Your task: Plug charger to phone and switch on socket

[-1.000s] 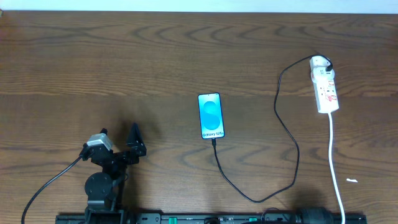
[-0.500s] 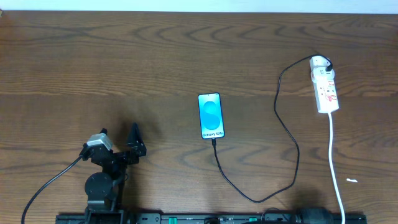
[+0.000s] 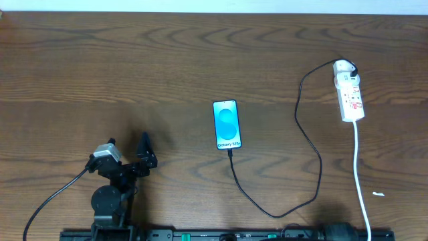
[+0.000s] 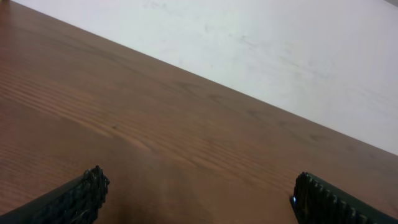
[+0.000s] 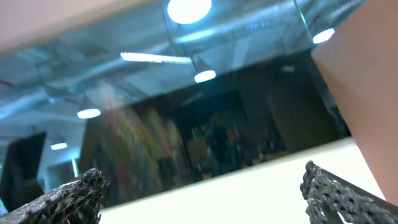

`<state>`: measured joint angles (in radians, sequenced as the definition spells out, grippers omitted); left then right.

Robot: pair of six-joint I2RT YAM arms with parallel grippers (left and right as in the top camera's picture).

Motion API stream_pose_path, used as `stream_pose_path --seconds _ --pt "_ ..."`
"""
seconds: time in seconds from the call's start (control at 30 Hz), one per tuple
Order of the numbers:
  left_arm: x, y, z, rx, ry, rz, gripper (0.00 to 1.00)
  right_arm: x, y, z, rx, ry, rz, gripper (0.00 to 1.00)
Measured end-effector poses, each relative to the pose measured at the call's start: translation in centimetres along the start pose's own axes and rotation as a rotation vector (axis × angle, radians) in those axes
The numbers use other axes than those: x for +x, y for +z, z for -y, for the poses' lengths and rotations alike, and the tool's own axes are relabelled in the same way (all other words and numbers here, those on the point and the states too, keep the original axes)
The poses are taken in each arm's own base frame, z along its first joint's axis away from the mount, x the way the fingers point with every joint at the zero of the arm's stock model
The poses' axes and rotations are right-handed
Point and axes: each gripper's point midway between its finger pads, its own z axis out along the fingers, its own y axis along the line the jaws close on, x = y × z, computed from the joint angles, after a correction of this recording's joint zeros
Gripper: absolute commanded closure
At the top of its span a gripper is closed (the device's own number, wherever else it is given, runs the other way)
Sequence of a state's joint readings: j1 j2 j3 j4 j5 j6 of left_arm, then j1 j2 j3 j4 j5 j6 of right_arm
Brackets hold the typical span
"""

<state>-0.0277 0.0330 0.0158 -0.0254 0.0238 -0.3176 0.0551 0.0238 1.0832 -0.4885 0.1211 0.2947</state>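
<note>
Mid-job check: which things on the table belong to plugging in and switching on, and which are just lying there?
Job: phone; charger, running from the phone's lower edge up to the socket.
Just lying about: small white scrap, beside the socket's white cord.

Charger [image 3: 320, 167] loop between phone [image 3: 226, 124] and socket [image 3: 349, 97]

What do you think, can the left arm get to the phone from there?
Probably yes. The left gripper is open, and only bare table lies between it and the phone. The charger runs off the phone's near end toward the right, so it shouldn't block the way.
</note>
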Motion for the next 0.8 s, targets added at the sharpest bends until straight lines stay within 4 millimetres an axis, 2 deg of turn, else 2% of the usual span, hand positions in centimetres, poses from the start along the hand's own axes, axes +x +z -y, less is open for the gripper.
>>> stream_pose_path --seconds 0.1,0.53,0.8 --pt "0.0 0.0 0.0 0.0 0.0 0.0 0.02 2.5 0.9 0.7 0.021 -0.007 -0.055 0.01" --pt "0.0 0.0 0.0 0.0 0.0 0.0 0.02 8.9 2.5 2.5 0.067 -0.025 -0.196 0.01" --pt "0.0 0.0 0.0 0.0 0.0 0.0 0.02 14.1 2.9 4.0 0.102 -0.041 -0.313 0.01"
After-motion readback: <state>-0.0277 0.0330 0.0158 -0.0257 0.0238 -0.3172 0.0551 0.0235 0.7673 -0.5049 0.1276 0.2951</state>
